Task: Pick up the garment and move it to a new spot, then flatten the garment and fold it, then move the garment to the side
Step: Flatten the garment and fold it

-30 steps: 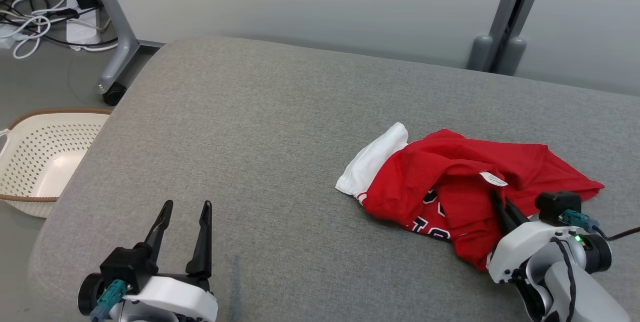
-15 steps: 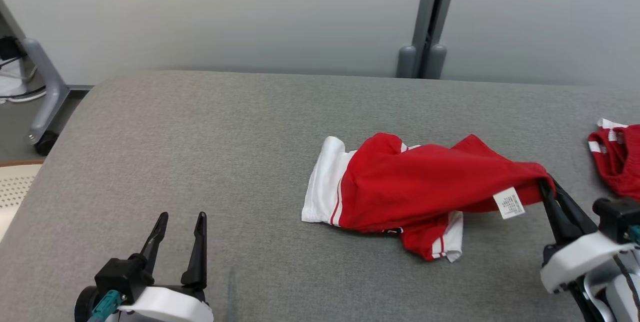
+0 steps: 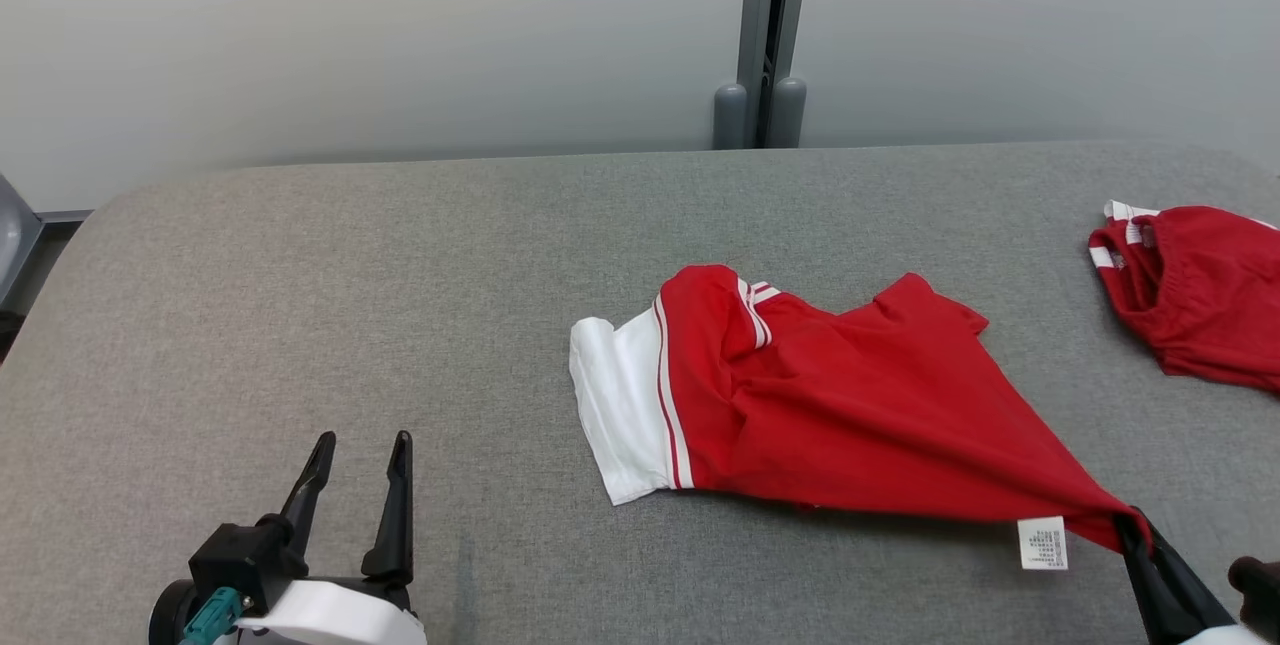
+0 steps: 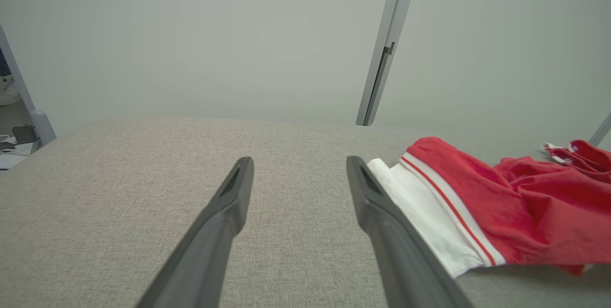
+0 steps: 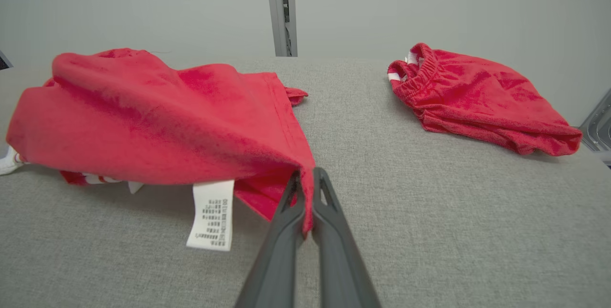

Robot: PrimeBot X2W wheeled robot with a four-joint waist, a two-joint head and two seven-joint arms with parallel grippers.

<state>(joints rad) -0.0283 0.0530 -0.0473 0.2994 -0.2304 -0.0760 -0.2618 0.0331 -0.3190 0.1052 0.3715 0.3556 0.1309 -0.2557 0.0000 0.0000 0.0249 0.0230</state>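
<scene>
The garment (image 3: 840, 405) is a red shirt with a white, red-striped sleeve, stretched across the grey padded table (image 3: 400, 275). My right gripper (image 3: 1135, 525) is shut on its lower right corner, lifting that hem off the surface; a white care label (image 3: 1042, 542) hangs beside the pinch. In the right wrist view the red cloth (image 5: 157, 117) drapes left from the closed fingertips (image 5: 305, 176), label (image 5: 211, 215) dangling. My left gripper (image 3: 360, 445) stands open near the front left, empty; in its wrist view the white sleeve (image 4: 420, 207) lies just right of the right finger (image 4: 382, 212).
A second red garment with an elastic waistband (image 3: 1190, 290) lies bunched at the table's far right, seen also as red shorts (image 5: 477, 93) in the right wrist view. A grey post (image 3: 765, 35) stands behind the table against the pale wall.
The head camera has swung right, so the whole picture shifted. My right gripper pulled the garment's corner toward the front right, stretching the shirt out flatter. The left gripper stayed open.
</scene>
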